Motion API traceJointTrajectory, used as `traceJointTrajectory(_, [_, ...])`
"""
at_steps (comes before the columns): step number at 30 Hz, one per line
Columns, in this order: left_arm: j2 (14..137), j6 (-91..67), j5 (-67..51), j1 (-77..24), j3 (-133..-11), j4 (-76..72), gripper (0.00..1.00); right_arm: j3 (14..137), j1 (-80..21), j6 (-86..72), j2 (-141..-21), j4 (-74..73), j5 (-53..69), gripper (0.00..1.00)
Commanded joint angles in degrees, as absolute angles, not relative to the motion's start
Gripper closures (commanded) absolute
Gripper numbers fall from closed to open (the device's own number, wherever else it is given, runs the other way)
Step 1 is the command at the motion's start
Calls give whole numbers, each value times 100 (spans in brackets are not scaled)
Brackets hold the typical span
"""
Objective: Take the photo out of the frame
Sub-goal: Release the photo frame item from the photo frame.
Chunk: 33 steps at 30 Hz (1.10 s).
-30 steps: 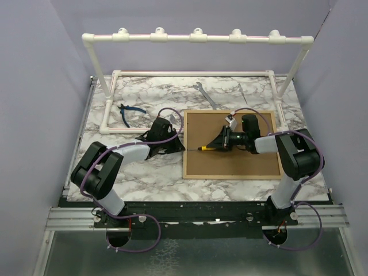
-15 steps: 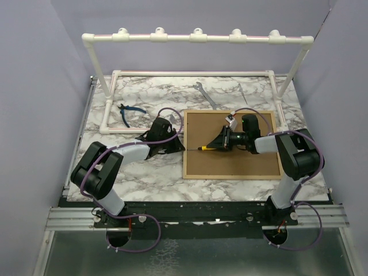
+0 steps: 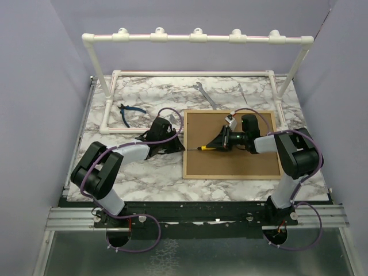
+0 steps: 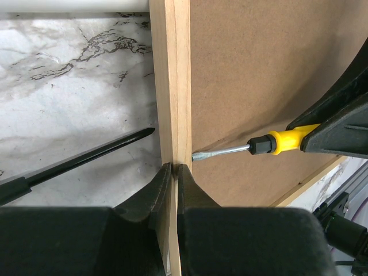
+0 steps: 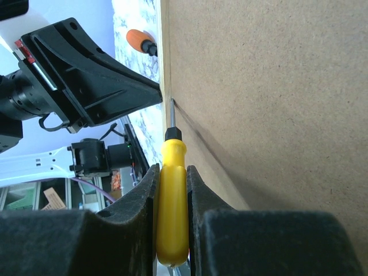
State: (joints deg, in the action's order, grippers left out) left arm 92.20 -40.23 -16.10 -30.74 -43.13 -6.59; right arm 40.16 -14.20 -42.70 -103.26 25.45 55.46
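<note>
The photo is not in view anywhere. The frame [image 3: 230, 167] lies face down at centre right of the top view, its brown back [image 4: 259, 57] up, so the print is presumably under that board. No corner of the back looks lifted, and no gap shows between it and the light-wood edging [image 4: 172, 86].

The left gripper [image 4: 174, 169] is closed narrow on the frame's left rail, both fingertips together on top of the edging, pinning it to the table [image 3: 144, 172]. The right gripper [image 5: 172, 172] reaches in from the right and clamps the yellow handle of a screwdriver [image 4: 276, 142]. The tool lies low across the back, pointing toward the left of the top view. Its tip sits right at the seam where board meets edging, just beside the left fingers. I cannot tell whether the blade is in the seam or only touching it.

By my reading the task is at an early stage. The frame is turned over and held and the prying tool is in place, but the back is not yet off. What is left is to lever the board free, lift it away, and take the print out.

A black shaft [image 4: 86, 158] lies on the marble just left of the edging. Farther off, blue pliers [image 3: 131, 110] lie at middle left, a wrench [image 3: 205, 95] lies above the frame, and a white pipe rack [image 3: 195, 38] runs along the top.
</note>
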Motion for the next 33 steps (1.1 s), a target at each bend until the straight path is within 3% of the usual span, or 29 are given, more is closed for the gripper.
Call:
traceJointTrajectory(1, [9308, -4016, -1872, -3094, -4219, -795, 92, 4135, -1473, -4295, -10520, 2586, 5510, 99])
traceJointTrajectory(22, [9396, -4191, -2019, -3127, -4129, -1090, 93, 4037, -1951, -4596, -10339, 2683, 5199, 100])
traceJointTrajectory(33, [9413, -4332, -2029, -3253, -4035, -1261, 94, 4901, -2468, -4217, -9495, 565, 4171, 99])
